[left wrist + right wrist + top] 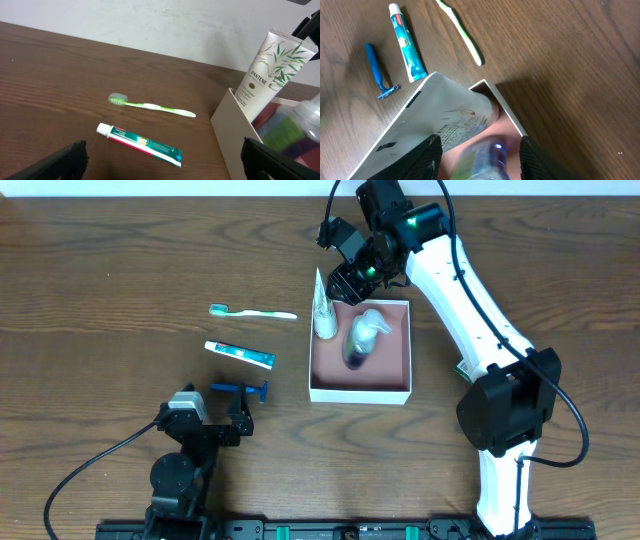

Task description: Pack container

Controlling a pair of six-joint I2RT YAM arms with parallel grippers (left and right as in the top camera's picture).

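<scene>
The left claw [230, 425] is seen raised above the counter [120, 260] with its jaws spread fully apart and nothing between them. It is judged to be parked there so that the loose toiletries stay within reach. Just beyond it a blue razor [240, 389] is laid flat. A toothpaste tube [240, 354] is laid further back, and a green toothbrush [252, 312] beyond that. All three are set apart from one another on bare wood and well left of the box, so none is counted as packed yet.

To their right the container [360, 393] is found near the middle of the counter, open side up, its pinkish floor partly covered. A white shampoo tube [323, 310] is propped in its far left corner, cap end down inside and crimped end raised over the wall. This lean is judged to come from the tube being longer than the shallow walls can hold upright. A clear bottle [360, 338] with dark liquid is laid on its side on the floor beside it.

The right claw [352, 283] is held over the container's far left corner, at the tube's raised end. Its jaws are seen apart in the wrist view, and nothing is seen pinched between them. The tube is taken to be resting on the wall alone.
</scene>
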